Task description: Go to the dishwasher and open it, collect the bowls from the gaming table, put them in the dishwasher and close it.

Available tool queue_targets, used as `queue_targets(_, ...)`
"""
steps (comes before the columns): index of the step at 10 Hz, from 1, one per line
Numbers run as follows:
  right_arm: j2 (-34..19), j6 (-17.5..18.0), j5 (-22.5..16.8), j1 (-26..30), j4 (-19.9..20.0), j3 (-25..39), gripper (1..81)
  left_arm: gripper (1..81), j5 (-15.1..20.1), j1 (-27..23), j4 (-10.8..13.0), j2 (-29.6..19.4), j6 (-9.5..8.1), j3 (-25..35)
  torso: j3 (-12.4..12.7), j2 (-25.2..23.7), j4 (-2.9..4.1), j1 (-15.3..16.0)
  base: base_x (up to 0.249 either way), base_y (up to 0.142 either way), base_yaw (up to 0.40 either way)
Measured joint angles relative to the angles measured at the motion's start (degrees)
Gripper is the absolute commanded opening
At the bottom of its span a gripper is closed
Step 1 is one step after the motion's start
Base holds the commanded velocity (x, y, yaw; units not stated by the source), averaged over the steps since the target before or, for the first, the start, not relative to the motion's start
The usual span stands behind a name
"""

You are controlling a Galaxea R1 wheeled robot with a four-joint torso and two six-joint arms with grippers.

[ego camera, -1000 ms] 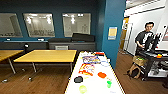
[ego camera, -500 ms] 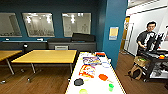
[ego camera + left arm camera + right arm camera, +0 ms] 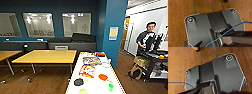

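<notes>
The gaming table (image 3: 96, 86), long with a white top and a yellowish rim, stretches away from me at the lower middle of the head view. On its near end lie a black bowl (image 3: 79, 81), an orange bowl (image 3: 103, 77) and a green bowl (image 3: 83, 91), with a small green cup (image 3: 110, 86) beside them. Colourful packets (image 3: 88, 71) and a red thing (image 3: 100, 54) lie farther along. The dishwasher is out of view. Both wrist views look down on my dark base plate (image 3: 205, 26) (image 3: 226, 72) over a brown wooden floor.
Two yellow-topped tables (image 3: 47, 56) (image 3: 7, 54) stand to the left on metal legs. A blue wall corner (image 3: 113, 32) rises right of the gaming table. Beyond it a person (image 3: 147, 37) stands behind a dark cart (image 3: 152, 62). A low dark counter (image 3: 70, 45) runs under the windows.
The whole head picture has shifted slightly, so the camera has moved; the gaming table looks a little nearer. Nothing on the table has moved.
</notes>
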Motion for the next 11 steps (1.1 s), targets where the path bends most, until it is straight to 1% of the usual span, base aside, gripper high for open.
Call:
queue_targets(3,-7.7,0.2,0.1,0.6,0.0,12.9,81.1,81.1,-0.2,0.0,0.0,-0.1,0.0,0.6,0.0,0.0,0.0,0.0,0.0,0.0,0.0)
queue_targets(7,-22.5,0.7,0.4,3.5,0.3,34.8,81.1,81.1,-0.5,0.0,0.0,-0.1,-0.29,0.6,0.0,0.0,0.0,0.0,0.0,0.0,0.0)
queue_targets(9,-31.1,0.9,0.4,6.4,0.9,46.3,81.1,81.1,-0.5,0.0,0.0,-0.1,-0.46,0.6,0.0,0.0,0.0,0.0,0.0,0.0,0.0)
queue_targets(10,-36.1,1.0,0.5,8.1,1.5,51.5,81.1,81.1,-0.7,0.0,0.0,-0.1,-0.46,0.6,-0.5,0.0,0.0,0.0,0.0,0.0,0.0)
queue_targets(11,-41.2,1.0,0.4,9.6,2.2,56.1,81.1,81.1,-0.7,0.0,0.0,-0.1,-0.46,0.6,-1.6,0.0,0.0,0.0,0.0,0.0,0.0)
